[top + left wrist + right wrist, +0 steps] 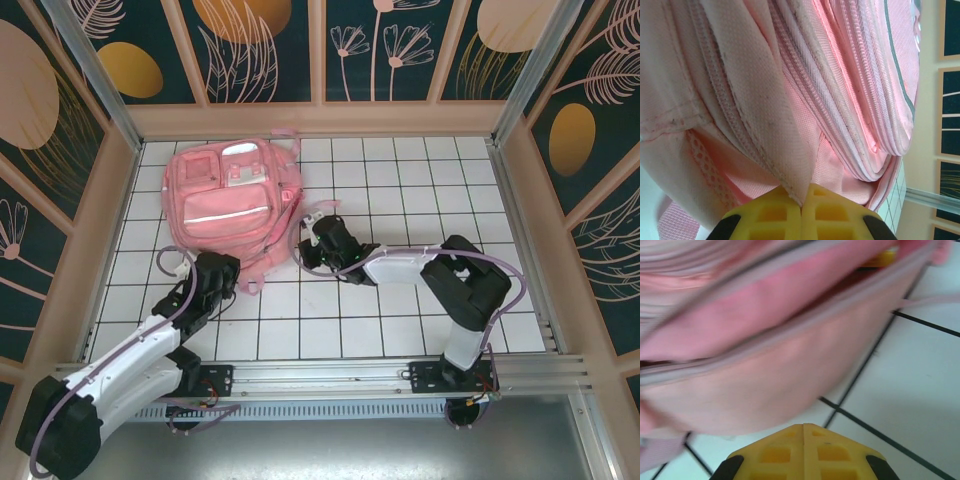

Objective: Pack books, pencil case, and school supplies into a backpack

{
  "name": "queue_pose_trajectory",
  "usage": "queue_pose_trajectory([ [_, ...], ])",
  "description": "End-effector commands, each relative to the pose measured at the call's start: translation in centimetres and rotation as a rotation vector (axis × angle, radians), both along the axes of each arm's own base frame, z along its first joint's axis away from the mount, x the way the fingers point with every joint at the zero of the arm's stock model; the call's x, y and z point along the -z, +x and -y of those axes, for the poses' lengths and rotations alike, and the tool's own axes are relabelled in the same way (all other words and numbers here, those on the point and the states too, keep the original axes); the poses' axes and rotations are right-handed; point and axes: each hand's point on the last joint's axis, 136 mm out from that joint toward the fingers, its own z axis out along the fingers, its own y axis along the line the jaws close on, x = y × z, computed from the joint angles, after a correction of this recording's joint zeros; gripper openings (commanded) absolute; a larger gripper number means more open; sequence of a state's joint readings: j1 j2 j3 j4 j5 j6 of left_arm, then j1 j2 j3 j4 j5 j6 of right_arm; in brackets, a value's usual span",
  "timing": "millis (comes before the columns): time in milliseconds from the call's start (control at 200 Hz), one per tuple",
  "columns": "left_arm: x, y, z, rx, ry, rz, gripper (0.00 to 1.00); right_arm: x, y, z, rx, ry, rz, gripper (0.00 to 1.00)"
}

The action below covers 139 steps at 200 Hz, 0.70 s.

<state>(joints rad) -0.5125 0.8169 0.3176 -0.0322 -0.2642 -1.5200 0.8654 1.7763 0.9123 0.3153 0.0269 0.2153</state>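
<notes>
You are working with the backpack lying front pockets up on the far left part of the desk, and both arms are reaching in at it. Your left end effector is sitting at the pack's near edge with its fingers together. A fold of pink fabric is running down into the seam between them, so it looks to be pinching that fold. Your right end effector is at the pack's right side, fingers pressed together on nothing, hovering just short of the zip opening. A bit of yellow is showing inside that opening; it may be the yellow book, but the view is too blurred to say. The main risk is lying with the left grip: it is holding only a thin layer of cloth near its edge, so a hard pull is likely to be slipping the fold out and letting the mouth sag shut. A sideways pull is likely to be dragging the whole pack across the desk, since nothing is pinning it. On the right, closed fingers pushing at soft fabric are likelier to be shoving the pack away or snagging the zip than catching the lip. They are needing to part first.
</notes>
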Motion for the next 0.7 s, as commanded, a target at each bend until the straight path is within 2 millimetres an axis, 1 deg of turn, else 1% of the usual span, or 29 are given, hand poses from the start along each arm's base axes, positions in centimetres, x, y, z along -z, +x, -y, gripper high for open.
queue_pose_trajectory([
  [0, -1.0, -0.1, -1.5, -0.039, 0.06, 0.044, 0.0, -0.3, 0.7, 1.4, 0.044, -0.001, -0.01, 0.0],
  [45, -1.3, -0.2, -1.5, -0.035, 0.058, 0.055, 0.0, -0.9, 0.3, 1.0, 0.021, 0.02, 0.001, 0.0],
  [80, -1.4, -0.2, -1.5, -0.033, 0.058, 0.056, 0.0, -1.3, -0.5, 0.1, -0.027, 0.044, -0.001, 0.0],
  [145, -1.4, -0.2, -1.4, -0.028, 0.054, 0.057, 0.0, -1.8, -1.7, -1.3, -0.074, 0.053, 0.021, 0.12],
  [220, -1.4, 0.0, -1.2, -0.022, 0.049, 0.059, 0.0, -2.2, -2.9, -3.0, -0.114, 0.07, 0.032, 0.15],
  [335, -1.4, 0.3, -0.7, -0.005, 0.044, 0.058, 0.0, -2.4, -4.4, -5.8, -0.158, 0.102, 0.028, 0.25],
  [390, -1.4, 0.4, -0.5, 0.0, 0.047, 0.054, 0.0, -2.5, -4.9, -6.9, -0.171, 0.11, 0.032, 0.28],
  [516, -1.5, 0.6, -0.3, 0.009, 0.047, 0.053, 0.0, -2.9, -5.3, -8.7, -0.184, 0.109, 0.044, 0.29],
  [541, -1.5, 0.6, -0.2, 0.011, 0.047, 0.054, 0.0, -2.9, -5.0, -8.9, -0.171, 0.098, 0.055, 0.28],
  [616, -1.7, 0.6, -0.3, 0.009, 0.046, 0.059, 0.0, -2.3, -4.9, -9.5, -0.168, 0.065, 0.052, 0.28],
  [691, -1.7, 0.6, -0.3, 0.008, 0.046, 0.06, 0.0, -1.4, -4.7, -9.6, -0.161, 0.04, 0.04, 0.28],
])
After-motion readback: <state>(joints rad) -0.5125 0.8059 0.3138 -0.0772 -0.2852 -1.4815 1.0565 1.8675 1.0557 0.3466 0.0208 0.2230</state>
